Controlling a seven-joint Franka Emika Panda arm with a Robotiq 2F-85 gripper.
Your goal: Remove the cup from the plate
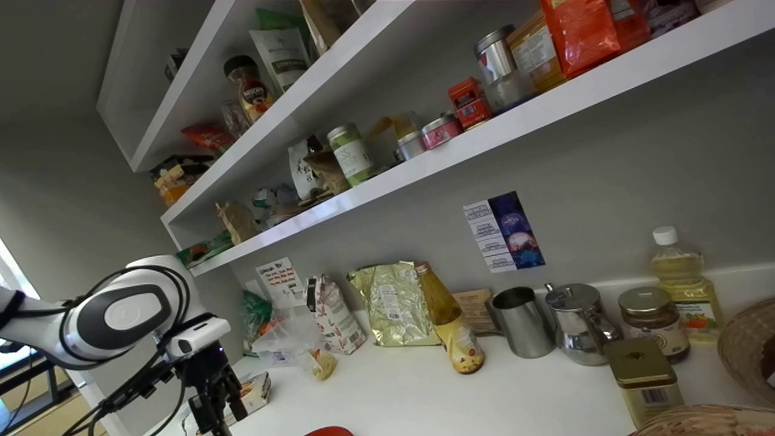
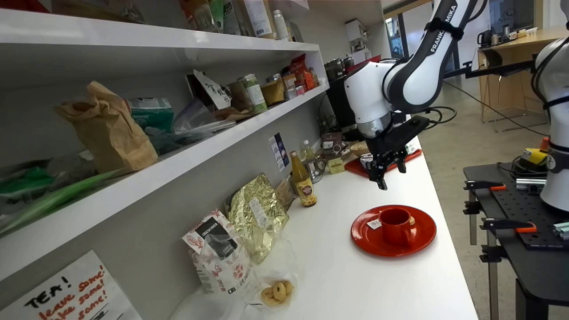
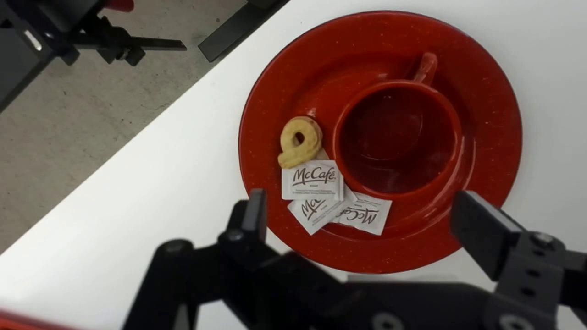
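- White paper sign with black and red handwriting (image 2: 73,295): flat against the grey wall (image 2: 146,231).
- White paper bag with red print (image 2: 222,253): on the smooth white tabletop (image 2: 338,275), beside the wall.
- Crinkled gold foil bag (image 2: 258,218): on the tabletop, just beside the paper bag.
- Tan ring-shaped biscuits (image 2: 278,293): near the base of the paper bag.
- Tall bottle with yellow contents (image 2: 303,182): on the tabletop, near the gold bag.
- Round glossy red plate (image 2: 362,234): flat on the tabletop, near its edge.
- White paper packets printed "McCafé" (image 3: 312,181): on the plate, overlapping one another in the wrist view.
- Black robot fingers (image 3: 484,233): set wide apart in the wrist view; raised above the tabletop, apart from the plate.
- Small red cup (image 2: 393,226): upright on the plate, slightly off-centre, clear of the fingers; single loop handle directed toward the top of the wrist view, within the plate's outline.
- Single tan ring-shaped biscuit (image 3: 300,140): on the plate, just beside the packets; contact between them cannot be confirmed.
- Black bench (image 2: 535,271): stands apart from the tabletop, bearing black-and-orange clamps (image 2: 506,224).
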